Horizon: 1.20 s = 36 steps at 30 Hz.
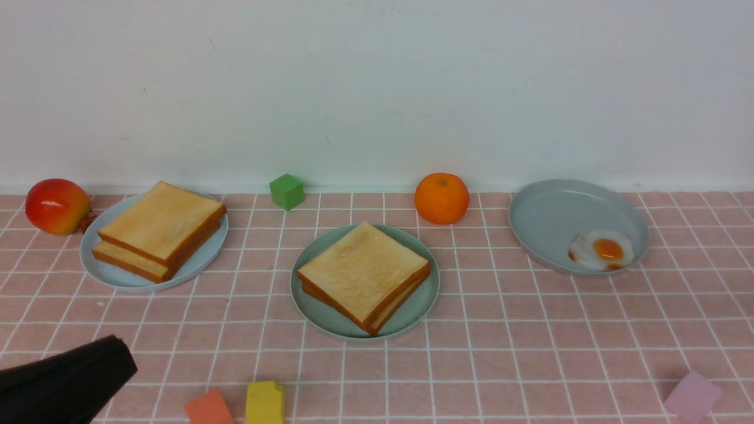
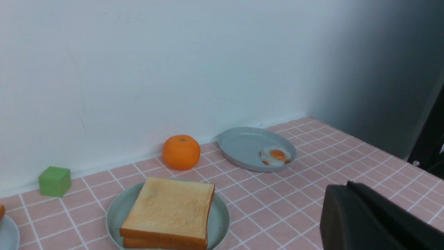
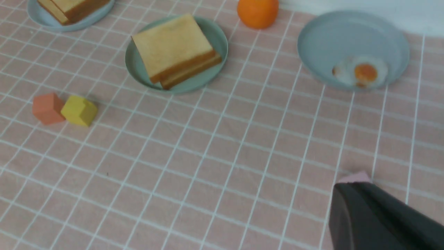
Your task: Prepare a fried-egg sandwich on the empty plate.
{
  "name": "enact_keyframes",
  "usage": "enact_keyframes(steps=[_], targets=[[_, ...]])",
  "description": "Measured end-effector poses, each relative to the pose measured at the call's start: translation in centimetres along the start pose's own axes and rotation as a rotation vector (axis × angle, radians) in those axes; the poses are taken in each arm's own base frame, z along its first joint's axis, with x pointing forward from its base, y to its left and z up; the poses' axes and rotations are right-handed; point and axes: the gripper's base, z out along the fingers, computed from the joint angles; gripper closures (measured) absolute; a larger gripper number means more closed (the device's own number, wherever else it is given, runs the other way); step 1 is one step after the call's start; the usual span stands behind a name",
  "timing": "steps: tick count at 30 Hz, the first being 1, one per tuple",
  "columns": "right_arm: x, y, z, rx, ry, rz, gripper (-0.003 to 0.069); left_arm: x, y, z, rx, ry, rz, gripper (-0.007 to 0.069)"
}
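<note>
At the centre of the front view sits the mint-green plate (image 1: 312, 306), and on it lie two toast slices (image 1: 362, 272) stacked one on the other, the upper one slightly askew so the lower crust shows at the right edge. No egg shows between them; the fried egg (image 1: 601, 250) lies in the grey plate (image 1: 548, 218) at the right of the frame, against that plate's near rim, well apart from the stack. An orange (image 1: 442, 198) stands between the two plates, nearer the wall. At the left, a pale blue plate (image 1: 118, 274) holds another pile of toast (image 1: 159, 228), with a red apple (image 1: 56, 206) just beside it. A green cube (image 1: 287, 191) stands by the wall at upper centre. Along the lower edge lie an orange block (image 1: 209, 408) touching a yellow block (image 1: 264, 402), and a pink block (image 1: 693, 396) at lower right. The left gripper (image 1: 118, 359) shows at lower left, jaws closed and holding nothing. The right gripper (image 3: 338, 208), seen only in its wrist view, is likewise closed and empty, above the pink block.
</note>
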Motion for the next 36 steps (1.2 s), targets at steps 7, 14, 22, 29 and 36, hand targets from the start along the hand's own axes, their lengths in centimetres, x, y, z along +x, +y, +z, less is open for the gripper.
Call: enact_keyframes(steps=[7,14,22,29,36], targets=[[0.6,0.0,0.0,0.004,0.065,0.006,0.0662,0.3,0.0,0.0,-0.002,0.014,0.000,0.0638],[0.6,0.0,0.0,0.004,0.070,0.005,0.0656,0.3,0.0,0.0,-0.002,0.015,0.000,0.0638],[2.1,-0.4,-0.1,0.048,0.054,0.038,0.0655,0.4,0.1,0.0,-0.002,0.017,0.000,0.0637],[7.1,-1.7,4.2,0.192,-0.228,0.108,0.0671,0.4,0.1,0.0,-0.002,0.018,0.000,0.0634],[15.2,-2.7,10.1,0.263,-0.317,0.270,0.0671,0.4,0.1,0.0,-0.002,0.018,0.000,0.0634]])
